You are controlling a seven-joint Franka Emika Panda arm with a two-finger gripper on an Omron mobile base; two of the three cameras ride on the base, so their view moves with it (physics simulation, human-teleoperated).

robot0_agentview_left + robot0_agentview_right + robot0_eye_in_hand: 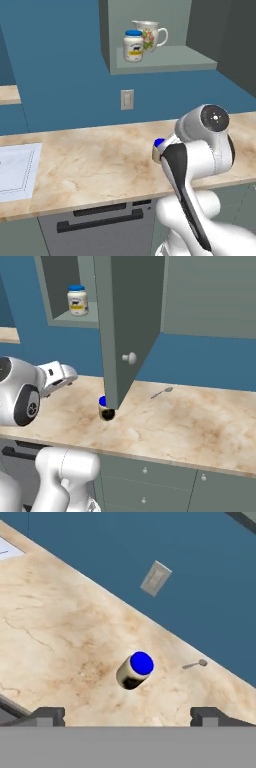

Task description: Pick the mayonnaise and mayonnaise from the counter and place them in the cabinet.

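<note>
The white mayonnaise jar (133, 46) (77, 300) with a pale blue lid stands upright on the shelf floor of the grey-green cabinet (165, 62) (75, 318). The cream-and-dark mayonnaise jar with a deep blue lid (135, 670) stands on the marbled counter (100, 160) (190, 426) (55, 642). My arm hides most of it in the left base view, where its lid (159, 143) peeks out. In the right base view the jar (106, 410) is partly behind the door's lower corner. My gripper (128, 716) is open, short of this jar and touching nothing.
A white floral pitcher (149, 34) stands beside the jar in the cabinet. The open cabinet door (125, 321) hangs over the counter. A spoon (162, 392) (194, 664) lies beyond the jar. A white dotted-border sheet (17, 170) is at the left. A light switch (127, 99) (155, 578) sits above the counter.
</note>
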